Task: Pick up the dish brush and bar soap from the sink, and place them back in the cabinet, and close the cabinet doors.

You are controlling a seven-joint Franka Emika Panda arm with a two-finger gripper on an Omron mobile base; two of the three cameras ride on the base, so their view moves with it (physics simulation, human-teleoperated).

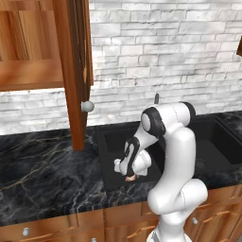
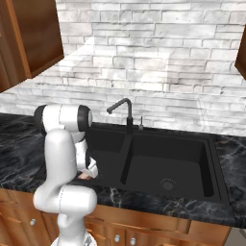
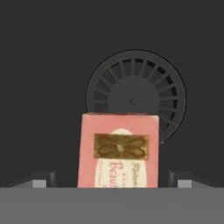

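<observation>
1. Bar soap [image 3: 118, 151] lies flat on the floor of the sink [image 3: 43, 65], low in the hand view, overlapping the lower edge of the round drain [image 3: 135, 74].
2. Our hand [image 3: 112, 178] hangs over it, jaws spread wide, one fingertip on each side.
3. We judge it best to centre the block, drop straight, then squeeze its long sides.
4. The cabinet door [image 1: 75, 71] stands open at upper left.

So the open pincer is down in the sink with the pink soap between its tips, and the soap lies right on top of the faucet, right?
Not the faucet. The hand view shows the soap partly over the round drain on the sink floor. The rest holds: the open pincer straddles the soap.
</observation>
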